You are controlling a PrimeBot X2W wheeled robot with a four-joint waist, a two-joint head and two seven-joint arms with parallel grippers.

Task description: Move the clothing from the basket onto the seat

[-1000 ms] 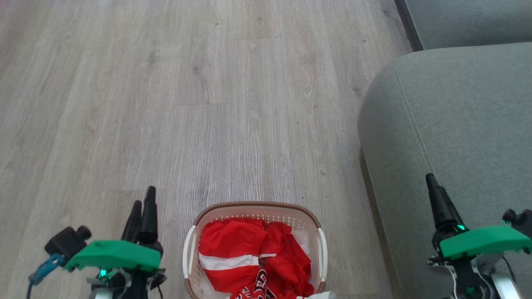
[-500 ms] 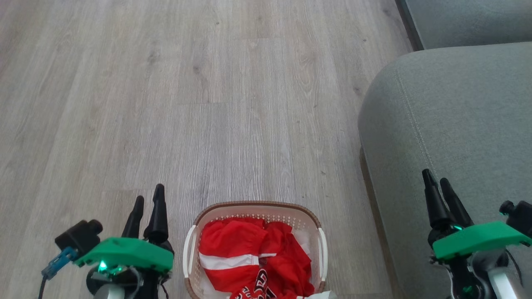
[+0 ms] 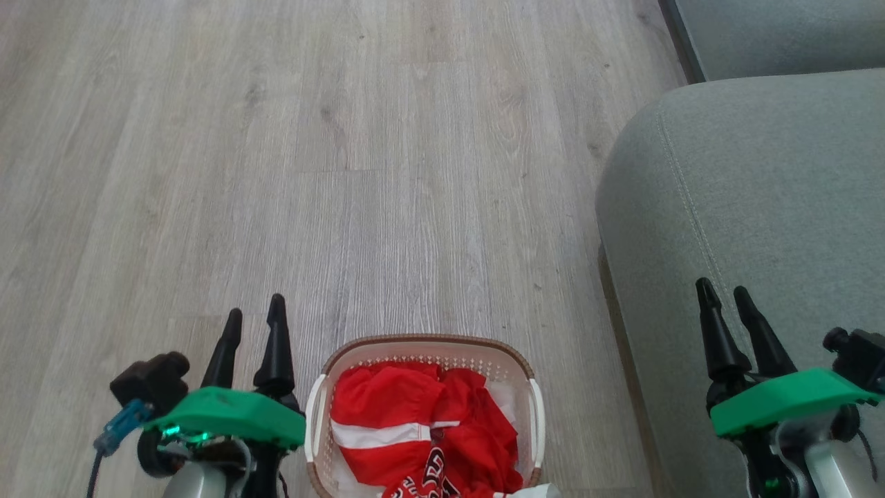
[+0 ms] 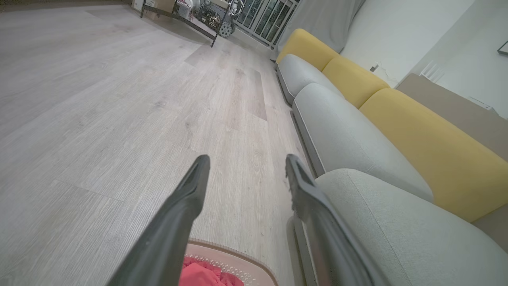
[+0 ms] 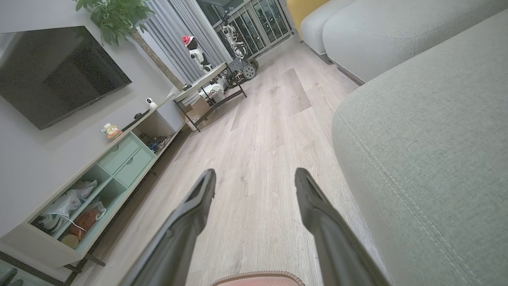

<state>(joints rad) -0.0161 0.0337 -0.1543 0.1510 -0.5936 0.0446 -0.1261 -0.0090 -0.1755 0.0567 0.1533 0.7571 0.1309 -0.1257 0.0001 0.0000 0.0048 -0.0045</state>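
Head view: basket (image 3: 422, 344) sits bottom centre on the wood floor (image 3: 346, 173), its near end cut off by the lower edge. Clothing (image 3: 387, 408) is in it in a mostly red heap, a whitish piece poking out over the rim at the bottom right, with the white-striped piece to the left and the lettered piece at the bottom edge (lettering half cropped). Seat (image 3: 760, 194) takes the right side, grey-green, near the basket but apart from it.

Left gripper (image 3: 256, 308) is lower left, just beside the basket's left side, fingers spread and empty, tips over the floor. Right gripper (image 3: 722, 288) is lower right in front of the seat, fingers also apart, holding nothing.

Left wrist view: fingers wide, basket rim and a bit of red at the bottom edge between them, seat at right.

Right wrist view: fingers wide, a sliver of basket rim bottom centre, seat on the right.
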